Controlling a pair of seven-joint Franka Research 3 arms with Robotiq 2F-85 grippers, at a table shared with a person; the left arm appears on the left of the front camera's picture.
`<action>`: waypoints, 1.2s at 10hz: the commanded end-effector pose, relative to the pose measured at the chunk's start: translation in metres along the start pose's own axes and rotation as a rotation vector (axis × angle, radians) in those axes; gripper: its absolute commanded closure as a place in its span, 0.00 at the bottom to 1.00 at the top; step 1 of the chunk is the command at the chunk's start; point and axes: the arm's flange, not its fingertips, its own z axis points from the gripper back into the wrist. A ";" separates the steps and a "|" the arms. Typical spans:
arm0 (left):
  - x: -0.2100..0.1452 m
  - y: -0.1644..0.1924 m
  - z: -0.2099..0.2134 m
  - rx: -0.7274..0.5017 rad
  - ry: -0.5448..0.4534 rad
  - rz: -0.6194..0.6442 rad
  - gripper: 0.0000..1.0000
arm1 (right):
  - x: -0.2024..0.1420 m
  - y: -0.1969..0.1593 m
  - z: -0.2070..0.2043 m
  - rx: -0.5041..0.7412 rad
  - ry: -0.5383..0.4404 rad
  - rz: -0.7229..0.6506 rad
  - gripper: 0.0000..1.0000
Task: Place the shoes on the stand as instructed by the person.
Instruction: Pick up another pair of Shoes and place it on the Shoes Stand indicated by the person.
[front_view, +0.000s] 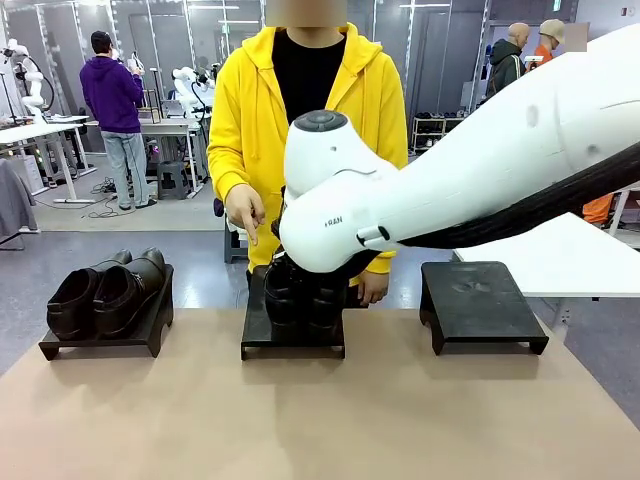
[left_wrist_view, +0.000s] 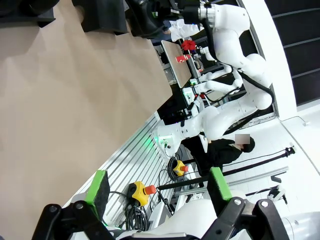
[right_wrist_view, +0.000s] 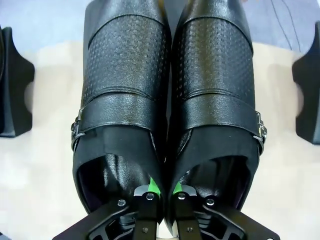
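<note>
Brown matte bench (front_view: 300, 420), three low black stands along its far edge.
On the left stand (front_view: 105, 335) sits one pair of glossy round-toed shoes (front_view: 105, 290). The right gripper (right_wrist_view: 162, 192) is pinched on the touching inner collars of a second pair (right_wrist_view: 167, 100), perforated leather with buckled straps, over the middle stand (front_view: 293, 335). The right stand (front_view: 482, 305) is bare. The person's hand (front_view: 245, 210) points down at the middle. The left gripper (left_wrist_view: 157, 190) hangs wide open, holding nothing.

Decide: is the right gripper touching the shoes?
Touching. Right wrist view: the right gripper pinches both shoes' inner walls together between its green pads.
</note>
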 end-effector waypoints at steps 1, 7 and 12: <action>-0.002 -0.002 0.001 -0.010 0.002 -0.019 0.00 | 0.019 0.017 -0.009 0.003 -0.091 -0.049 0.93; -0.002 -0.002 0.001 -0.010 0.002 -0.019 0.00 | 0.035 0.030 -0.039 -0.019 -0.158 -0.021 0.93; -0.002 -0.002 0.001 -0.010 0.002 -0.019 0.00 | 0.033 0.032 -0.065 -0.048 -0.177 -0.044 0.93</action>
